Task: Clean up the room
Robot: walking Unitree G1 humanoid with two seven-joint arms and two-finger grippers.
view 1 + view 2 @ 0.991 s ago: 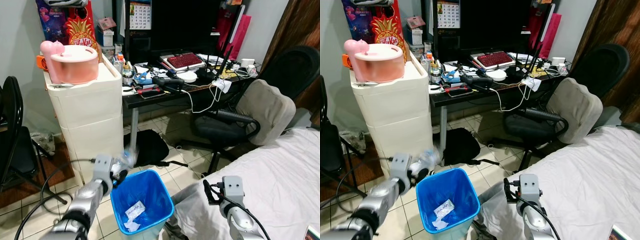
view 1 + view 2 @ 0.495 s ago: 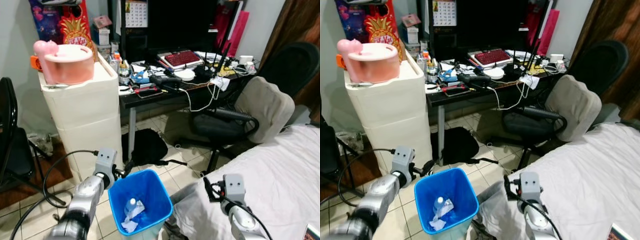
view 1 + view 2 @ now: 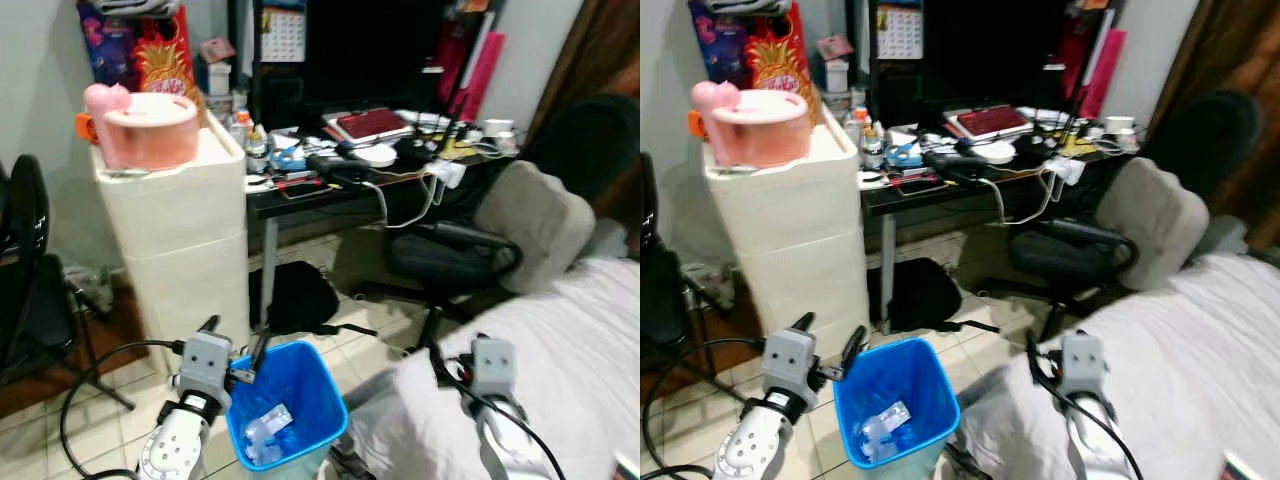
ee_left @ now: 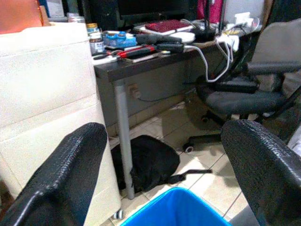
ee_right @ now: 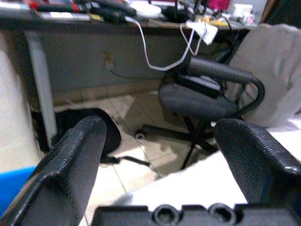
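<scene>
Bottle [image 3: 262,432] in bin [image 3: 310,372], beside left claw [image 3: 234,352].

Drawer unit: a tall cream plastic drawer unit [image 3: 178,235] stood against the wall, just beside the desk.
Basin: a pink basin [image 3: 150,128] sat on top of the drawer unit.
Desk: a dark desk [image 3: 330,190] carried a cluttered spread of small items.
Keyboard: a red keyboard [image 3: 372,123] lay toward the back of the desk.
Cable: a white cable [image 3: 412,205] hung off the desk's front edge.
Office chair: a black office chair [image 3: 500,240] with a grey backrest stood beside the desk.
Bag: a black bag [image 3: 298,298] lay on the tiled floor under the desk.
Bed: a bed [image 3: 590,350] with a white sheet filled the near right.
Folding chair: a black folding chair [image 3: 30,280] stood at the far left.
</scene>
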